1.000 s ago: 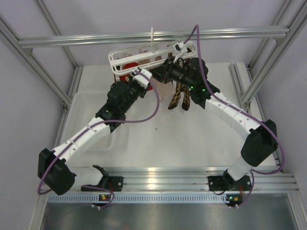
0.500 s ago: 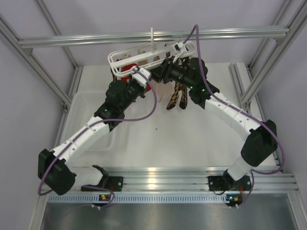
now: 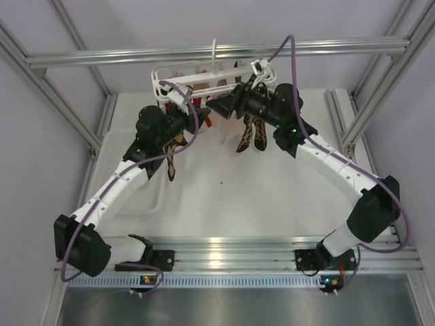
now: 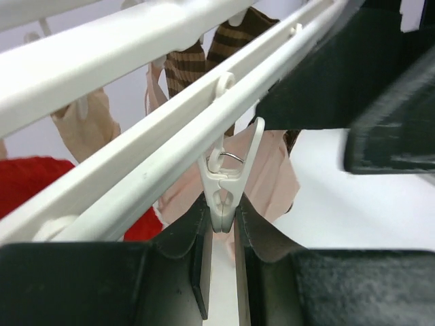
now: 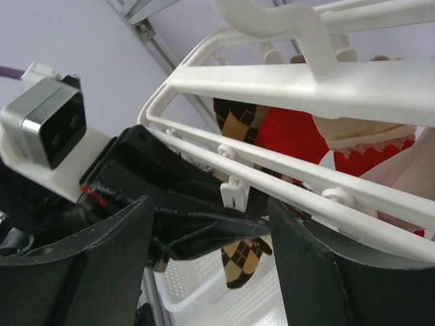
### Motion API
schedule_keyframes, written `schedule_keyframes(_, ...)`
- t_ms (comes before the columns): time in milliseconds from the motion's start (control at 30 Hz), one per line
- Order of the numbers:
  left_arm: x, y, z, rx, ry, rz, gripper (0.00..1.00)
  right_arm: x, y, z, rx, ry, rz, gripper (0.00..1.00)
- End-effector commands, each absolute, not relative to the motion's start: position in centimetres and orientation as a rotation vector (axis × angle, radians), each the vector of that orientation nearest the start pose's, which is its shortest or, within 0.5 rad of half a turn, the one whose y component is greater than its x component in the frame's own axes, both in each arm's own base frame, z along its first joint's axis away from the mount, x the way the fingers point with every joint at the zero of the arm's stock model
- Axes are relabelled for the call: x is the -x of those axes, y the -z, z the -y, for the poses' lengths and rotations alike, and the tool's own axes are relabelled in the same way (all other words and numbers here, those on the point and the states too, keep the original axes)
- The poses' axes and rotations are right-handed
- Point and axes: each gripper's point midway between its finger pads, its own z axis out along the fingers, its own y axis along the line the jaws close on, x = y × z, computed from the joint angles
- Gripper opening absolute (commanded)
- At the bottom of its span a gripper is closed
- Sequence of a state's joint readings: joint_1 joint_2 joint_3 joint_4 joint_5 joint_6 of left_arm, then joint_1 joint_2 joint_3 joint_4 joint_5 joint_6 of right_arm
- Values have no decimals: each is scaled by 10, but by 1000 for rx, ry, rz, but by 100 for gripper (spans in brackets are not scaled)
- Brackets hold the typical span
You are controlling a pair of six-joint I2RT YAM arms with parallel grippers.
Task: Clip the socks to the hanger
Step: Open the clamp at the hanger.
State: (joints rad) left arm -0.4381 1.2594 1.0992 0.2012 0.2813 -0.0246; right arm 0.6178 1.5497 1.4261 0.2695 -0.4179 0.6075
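Upper centre of the overhead view: the left gripper [image 4: 221, 224] clenched on a white clip [image 4: 223, 197] under the hanger [image 4: 102, 58], the right gripper [image 5: 209, 231] spread wide and empty. A pale sock [image 4: 272, 170] hangs just behind that clip, argyle socks [image 3: 250, 136] and a red sock [image 4: 41, 187] nearby. We judge clipping unfinished; the rail hides the pale sock's top edge, and we cannot find its pair.

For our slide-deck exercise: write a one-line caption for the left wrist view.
Left gripper pinches a white clip dangling from the hanger rail.
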Motion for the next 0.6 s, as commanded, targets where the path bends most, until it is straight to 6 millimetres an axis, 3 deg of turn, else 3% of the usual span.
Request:
schedule_keyframes(0, -368, -385, 231, -474, 769, -1413, 0, -331, -440, -348, 410, -1322, -1392, 68)
schedule_keyframes(133, -365, -389, 228, -443, 888, -1412, 0, -334, -425, -343, 422, -1352, -1391, 67)
schedule_keyframes(367, -351, -394, 236, -473, 1065, -1405, 0, -329, -431, -344, 525, -1414, -1248, 65)
schedule_keyframes(567, -336, -389, 245, -543, 1188, -1410, 0, -329, -432, -350, 559, -1439, -1224, 63)
